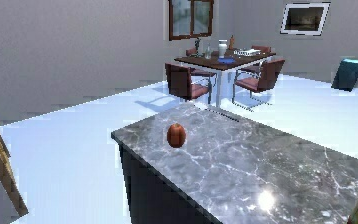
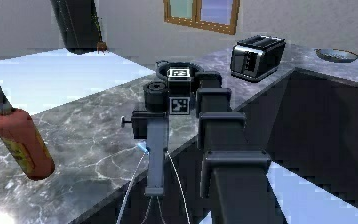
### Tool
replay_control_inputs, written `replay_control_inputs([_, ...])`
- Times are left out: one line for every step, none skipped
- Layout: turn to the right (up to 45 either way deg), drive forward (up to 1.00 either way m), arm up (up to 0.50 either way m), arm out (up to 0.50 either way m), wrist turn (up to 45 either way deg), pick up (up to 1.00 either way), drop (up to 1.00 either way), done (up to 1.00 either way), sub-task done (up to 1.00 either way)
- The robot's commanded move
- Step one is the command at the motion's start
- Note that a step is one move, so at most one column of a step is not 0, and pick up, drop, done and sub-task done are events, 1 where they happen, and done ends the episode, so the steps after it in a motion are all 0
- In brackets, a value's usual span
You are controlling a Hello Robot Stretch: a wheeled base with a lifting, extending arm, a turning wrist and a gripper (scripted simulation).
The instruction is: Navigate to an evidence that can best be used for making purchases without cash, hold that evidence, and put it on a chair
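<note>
In the arm side view my arm [image 2: 232, 150] reaches out over a grey marble counter [image 2: 97, 115]. Two white marker squares [image 2: 179, 76] sit at its far end. My gripper [image 2: 154, 185] hangs below its dark body, with thin fingers [image 2: 135, 190] running toward the picture's bottom edge. A small pale bluish patch [image 2: 143, 150] lies on the counter right by it; I cannot name it, and I cannot tell whether the gripper holds anything. Dark red chairs [image 1: 187, 82] [image 1: 259, 82] stand around a dining table [image 1: 249, 60] far across the room in the forward view.
A red bottle-like thing [image 2: 22, 140] lies on the counter, with a toaster [image 2: 257, 57] and a shallow bowl [image 2: 337, 55] farther back. A reddish round thing [image 1: 175, 134] sits on the marble counter [image 1: 267, 170] ahead. Pale open floor [image 1: 77, 140] leads toward the table.
</note>
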Motion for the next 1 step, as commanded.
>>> replay_control_inputs([0.0, 0.0, 0.0, 0.0, 45.0, 0.0, 0.0, 0.0, 0.0])
